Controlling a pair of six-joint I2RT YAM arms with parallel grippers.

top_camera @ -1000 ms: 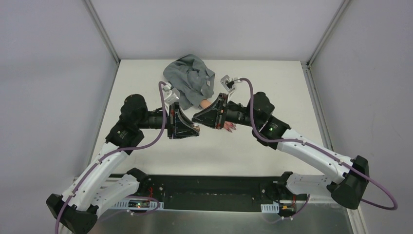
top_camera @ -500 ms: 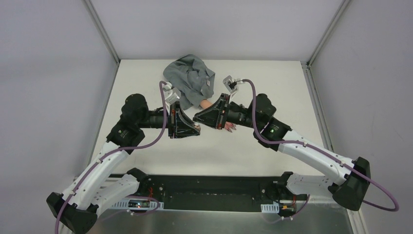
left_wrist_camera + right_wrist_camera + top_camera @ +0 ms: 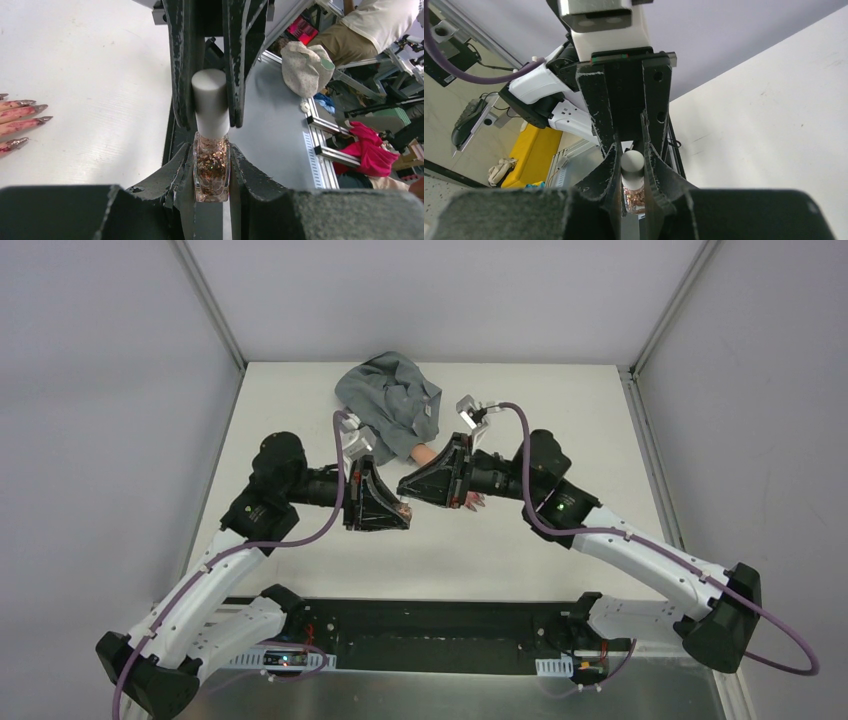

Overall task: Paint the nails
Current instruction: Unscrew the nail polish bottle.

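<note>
Pointing near-right, the nails (image 3: 42,120) lie flat while left hand (image 3: 211,150) clamps the polish bottle (image 3: 211,172), right hand (image 3: 631,150) its cap (image 3: 210,100).

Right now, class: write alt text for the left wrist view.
The left gripper clamps a glitter polish bottle by its glass body while the right gripper pinches its white cap. Pointed dark nails rest on the white table at left.

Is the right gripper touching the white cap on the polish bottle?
Touching. The left wrist view shows the right gripper clamping both sides of the white cap, no gap.
</note>
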